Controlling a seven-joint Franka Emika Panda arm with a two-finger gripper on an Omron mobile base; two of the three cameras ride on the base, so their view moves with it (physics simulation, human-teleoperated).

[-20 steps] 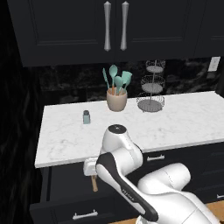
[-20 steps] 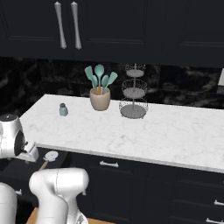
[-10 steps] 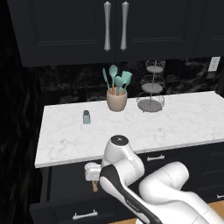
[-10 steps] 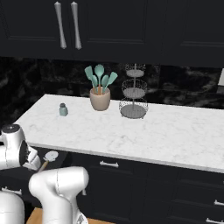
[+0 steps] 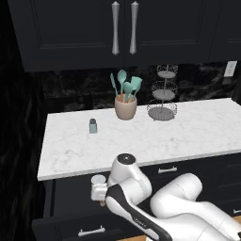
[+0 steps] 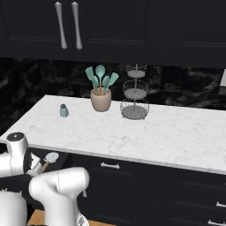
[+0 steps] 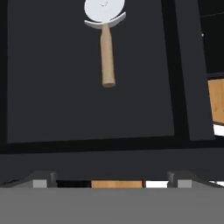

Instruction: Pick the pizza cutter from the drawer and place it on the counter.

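White marble counter [image 5: 188,129] tops black cabinets; end effector [image 7: 111,180] wide open, empty, above drawer [image 7: 52,96].

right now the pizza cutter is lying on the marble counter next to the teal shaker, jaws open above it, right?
Not quite. The pizza cutter lies on the dark floor of the open drawer, not on the counter; the hand view shows it flat there. The jaws are open and hold nothing. The teal shaker stands alone on the marble.

teal shaker [image 5: 93,125], utensil crock [image 5: 125,107], wire stand [image 5: 162,94]
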